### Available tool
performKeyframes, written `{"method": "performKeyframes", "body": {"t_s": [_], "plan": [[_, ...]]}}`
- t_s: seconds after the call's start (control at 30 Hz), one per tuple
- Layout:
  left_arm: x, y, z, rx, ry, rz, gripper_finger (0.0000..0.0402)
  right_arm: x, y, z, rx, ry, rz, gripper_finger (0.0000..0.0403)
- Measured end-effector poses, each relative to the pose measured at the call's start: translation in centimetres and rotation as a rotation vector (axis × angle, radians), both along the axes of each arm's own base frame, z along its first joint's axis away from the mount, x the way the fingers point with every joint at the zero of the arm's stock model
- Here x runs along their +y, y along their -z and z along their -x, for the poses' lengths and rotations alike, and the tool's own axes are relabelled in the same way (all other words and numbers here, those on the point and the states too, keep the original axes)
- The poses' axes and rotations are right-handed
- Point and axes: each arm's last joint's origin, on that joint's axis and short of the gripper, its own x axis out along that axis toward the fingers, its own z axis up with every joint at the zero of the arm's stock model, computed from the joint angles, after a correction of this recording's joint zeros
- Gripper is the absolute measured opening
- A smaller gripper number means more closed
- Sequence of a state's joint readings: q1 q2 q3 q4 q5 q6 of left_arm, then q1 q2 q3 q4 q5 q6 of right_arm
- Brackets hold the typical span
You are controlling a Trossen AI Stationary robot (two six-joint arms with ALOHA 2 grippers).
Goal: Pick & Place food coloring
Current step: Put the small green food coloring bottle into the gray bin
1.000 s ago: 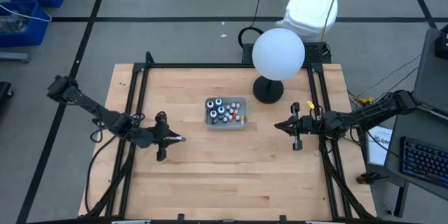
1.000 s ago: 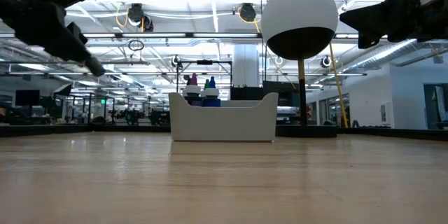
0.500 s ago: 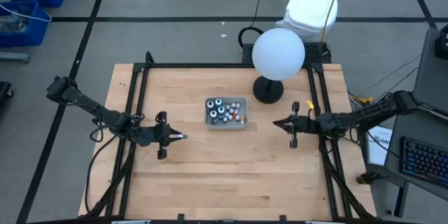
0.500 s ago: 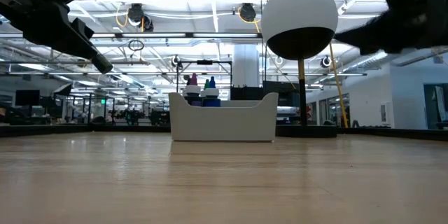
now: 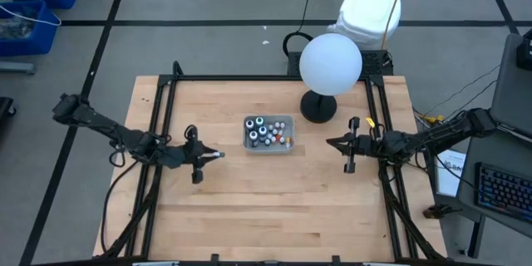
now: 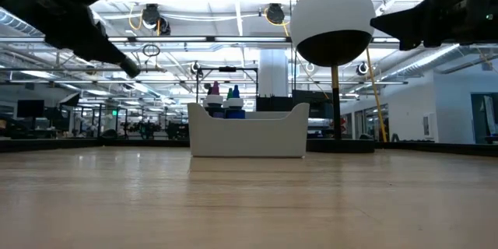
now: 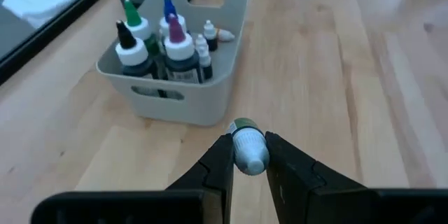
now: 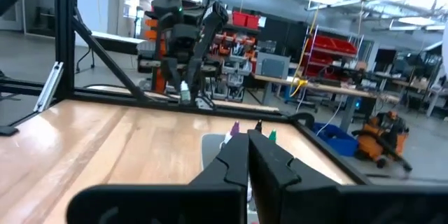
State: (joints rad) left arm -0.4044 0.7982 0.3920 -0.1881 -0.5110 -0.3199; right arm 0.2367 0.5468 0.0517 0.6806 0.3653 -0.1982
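I've got one food coloring bottle (image 7: 248,150) pinched in my left gripper (image 7: 248,155) – white cap, green label, lying sideways between the fingers (image 7: 218,161), held off the worktop (image 5: 266,199). In the high view the left gripper (image 5: 208,156) sits left of the grey tray (image 5: 287,146), near it but apart. Most of the other food coloring bottles (image 5: 264,131) stand upright in that tray, mid-worktop – left wrist view shows green, blue and purple tips plus small white-capped ones (image 7: 204,52) toward one end. Low view shows only purple, green and blue tips (image 6: 224,92) poking above the tray wall (image 6: 247,136). My right gripper (image 5: 333,143) hovers right of the tray, well apart, fingers (image 8: 231,164) pressed together with nothing between them, pointing toward the tray. White globe on a black stand (image 5: 330,65) is behind the tray to the right, base on the worktop near the far edge. Black frame rails (image 5: 162,116) run along both sides of the worktop
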Motion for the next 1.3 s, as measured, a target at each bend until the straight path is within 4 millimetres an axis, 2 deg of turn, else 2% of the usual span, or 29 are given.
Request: {"method": "performKeyframes", "body": {"t_s": [0.1,0.23,0.47,0.63,0.77,0.93,1.1,1.3], "plan": [[0.6,-0.4,-0.6,-0.007,-0.017,0.027,0.0072,0.0,0.2,0.0,0.013,-0.004,-0.027,0.0000],[0.9,-1.8,-2.6,0.016,0.006,0.009,0.0072,0.0,0.2,0.0,0.014,-0.008,-0.056,0.0000],[1.6,-5.3,-9.5,0.110,0.120,-0.119,0.0072,0.0,0.2,-0.1,0.013,-0.010,-0.075,0.0000],[2.5,-6.3,-14.9,0.209,0.166,-0.236,0.0072,0.0,0.2,-0.1,0.013,-0.011,-0.075,0.0000],[3.5,-6.1,-18.8,0.298,0.192,-0.279,0.0072,0.0,0.3,-0.1,0.017,-0.011,-0.074,0.0000],[5.1,-5.0,-22.4,0.409,0.206,-0.327,0.0072,0.0,0.5,-0.1,0.036,-0.012,-0.069,0.0000],[7.0,-4.0,-25.0,0.490,0.210,-0.354,0.0072,0.0,0.5,-0.1,0.042,-0.012,-0.068,0.0000],[8.9,-3.6,-27.1,0.557,0.209,-0.362,0.0072,0.0,0.7,-0.1,0.062,-0.012,-0.063,0.0000]]}}
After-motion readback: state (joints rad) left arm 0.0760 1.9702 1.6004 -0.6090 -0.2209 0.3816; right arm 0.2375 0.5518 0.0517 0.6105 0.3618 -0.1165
